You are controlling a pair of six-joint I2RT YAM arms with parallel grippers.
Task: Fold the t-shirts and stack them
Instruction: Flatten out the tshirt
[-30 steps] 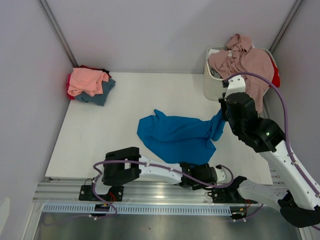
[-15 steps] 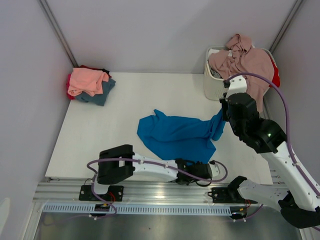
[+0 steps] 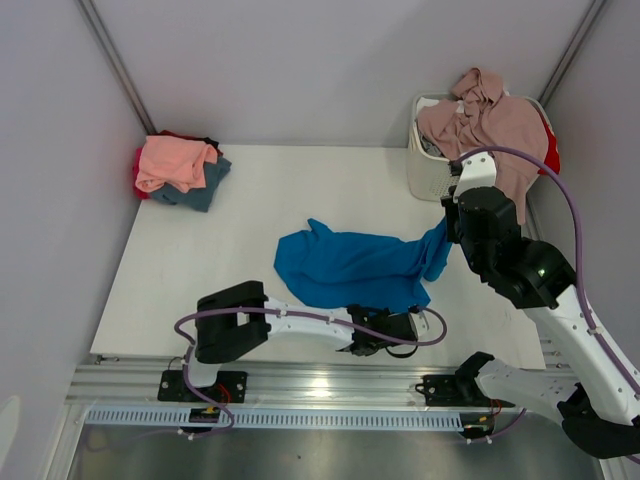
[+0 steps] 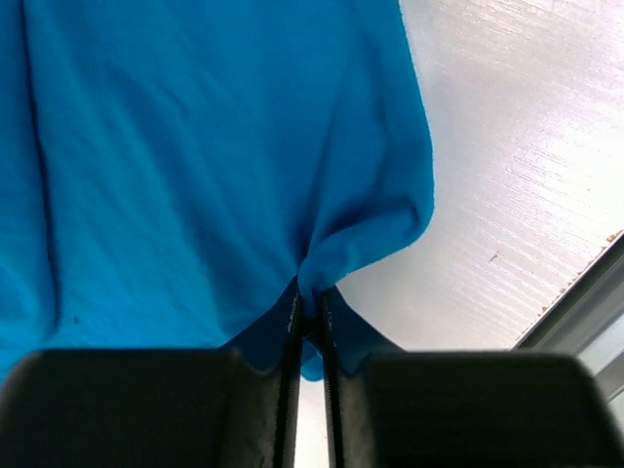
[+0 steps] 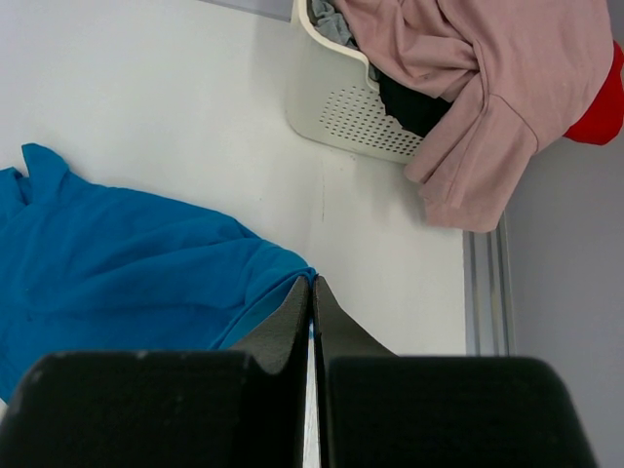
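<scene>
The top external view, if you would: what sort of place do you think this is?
Most likely a robotics lab test cell, not a home: a white table walled in by plain grey panels, two robot arms on an aluminium rail, and a laundry basket of t-shirts.

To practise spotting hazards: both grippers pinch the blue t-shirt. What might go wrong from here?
1. The left gripper holds only a small edge pucker of the blue t-shirt; it may slip out.
2. The pink shirt drapes over the basket close to the right gripper; a swing could snag it.
</scene>
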